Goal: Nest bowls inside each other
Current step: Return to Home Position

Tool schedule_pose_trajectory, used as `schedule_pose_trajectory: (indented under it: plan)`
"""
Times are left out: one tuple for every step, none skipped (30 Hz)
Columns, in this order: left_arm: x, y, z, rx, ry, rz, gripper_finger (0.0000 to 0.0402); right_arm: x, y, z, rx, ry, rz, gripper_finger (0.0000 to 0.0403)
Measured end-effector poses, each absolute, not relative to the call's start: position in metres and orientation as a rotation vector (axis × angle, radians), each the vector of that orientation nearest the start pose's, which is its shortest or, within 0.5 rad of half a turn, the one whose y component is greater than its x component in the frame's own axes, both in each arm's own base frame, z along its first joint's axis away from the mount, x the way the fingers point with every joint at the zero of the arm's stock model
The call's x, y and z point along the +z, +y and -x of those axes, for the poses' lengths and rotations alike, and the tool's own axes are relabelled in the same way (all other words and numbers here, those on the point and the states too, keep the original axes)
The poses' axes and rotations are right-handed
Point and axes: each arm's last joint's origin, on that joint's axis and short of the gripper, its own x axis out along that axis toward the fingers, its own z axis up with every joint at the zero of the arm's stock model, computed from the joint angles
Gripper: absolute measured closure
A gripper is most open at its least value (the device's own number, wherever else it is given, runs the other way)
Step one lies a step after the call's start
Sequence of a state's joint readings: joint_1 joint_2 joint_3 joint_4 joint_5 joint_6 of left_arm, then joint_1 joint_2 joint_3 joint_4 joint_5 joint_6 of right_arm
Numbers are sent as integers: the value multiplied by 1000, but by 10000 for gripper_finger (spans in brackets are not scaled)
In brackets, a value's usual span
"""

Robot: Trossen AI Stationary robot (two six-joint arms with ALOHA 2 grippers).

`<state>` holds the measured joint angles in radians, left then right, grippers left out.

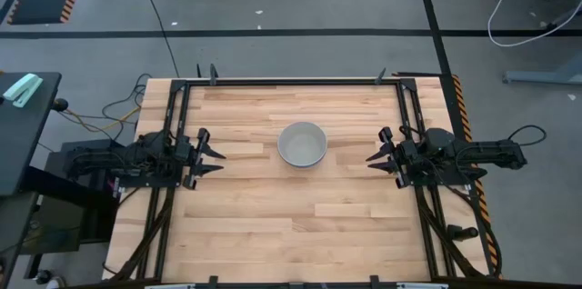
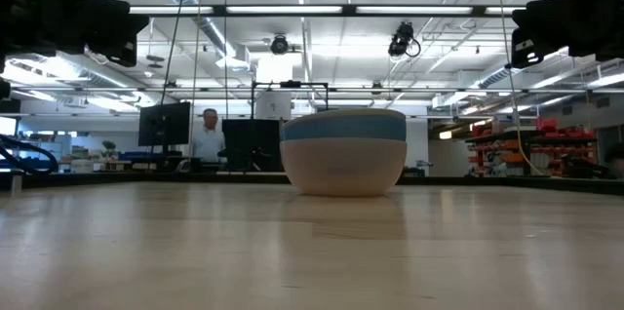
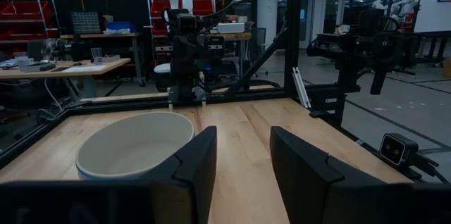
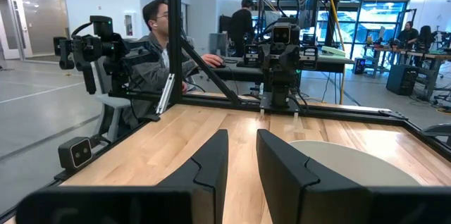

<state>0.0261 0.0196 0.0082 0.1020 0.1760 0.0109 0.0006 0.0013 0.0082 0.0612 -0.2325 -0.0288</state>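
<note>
The three bowls (image 1: pixel 302 144) stand as one nested stack on the middle of the table, resting on the bottom bowl's base. In the low view the stack (image 2: pixel 343 151) shows a salmon-pink body, a blue band above it and a pale rim on top. The pale grey-white bowl (image 3: pixel 134 144) sits innermost, also seen as a pale bowl (image 4: pixel 345 162) in the right wrist view. My left gripper (image 1: pixel 215 154) is open at the table's left edge. My right gripper (image 1: pixel 377 156) is open at the right edge. Both are raised, away from the stack.
A black metal frame (image 1: pixel 291 80) runs around the wooden table top. Bare wood lies between the stack and each gripper, and across the near half of the table. A seated person (image 4: pixel 151 48) is in the room beyond the table.
</note>
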Motion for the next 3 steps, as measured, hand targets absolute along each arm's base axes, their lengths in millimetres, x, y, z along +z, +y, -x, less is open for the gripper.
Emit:
schedule_pose_trajectory:
  plan:
    - [175,-3,-98,-150,-91,-20,260,172,7,-96,232,-71,37,319]
    - [175,-3,-98,-149,-91,-20,258,172,7,-96,232,-72,37,319]
    - [175,-3,-98,-150,-91,-20,256,172,7,-96,232,-71,37,319]
